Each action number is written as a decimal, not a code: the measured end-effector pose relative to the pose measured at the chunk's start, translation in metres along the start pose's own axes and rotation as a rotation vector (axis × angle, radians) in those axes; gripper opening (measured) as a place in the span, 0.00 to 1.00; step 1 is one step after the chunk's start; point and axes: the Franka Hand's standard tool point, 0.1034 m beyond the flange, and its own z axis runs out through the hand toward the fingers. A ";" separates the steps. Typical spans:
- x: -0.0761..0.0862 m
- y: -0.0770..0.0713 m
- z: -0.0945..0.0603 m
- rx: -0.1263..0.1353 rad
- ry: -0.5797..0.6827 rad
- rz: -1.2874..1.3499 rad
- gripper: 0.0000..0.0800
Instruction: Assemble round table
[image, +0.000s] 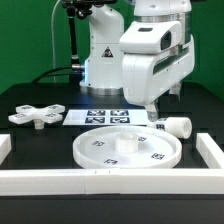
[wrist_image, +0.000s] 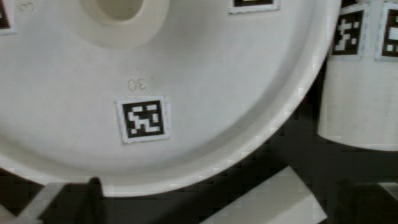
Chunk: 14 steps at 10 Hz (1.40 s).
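Observation:
The round disc (image: 128, 147) lies flat at the front middle of the table, its centre hub (image: 127, 140) facing up. The short post (image: 177, 126) lies on its side just off the disc's rim, toward the exterior view's right. The four-armed cross piece (image: 35, 116) lies at the exterior view's left. My gripper (image: 150, 107) hangs above the table behind the disc's far right rim, near the post. In the wrist view the disc (wrist_image: 160, 70) fills most of the picture, with the post (wrist_image: 365, 90) beside it. The gripper (wrist_image: 214, 205) is open and empty, and two dark fingers show at the edge.
The marker board (image: 108, 118) lies behind the disc. White border rails run along the front (image: 110, 181), the exterior view's right (image: 212, 150) and its left (image: 4, 148). The robot base (image: 100, 55) stands at the back. A pale diagonal strip (wrist_image: 285, 200) shows under the gripper.

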 end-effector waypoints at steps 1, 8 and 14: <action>0.000 0.000 0.000 0.000 0.000 0.000 0.81; -0.034 0.028 0.009 -0.097 0.005 -0.291 0.81; -0.047 0.038 0.026 -0.105 0.011 -0.319 0.81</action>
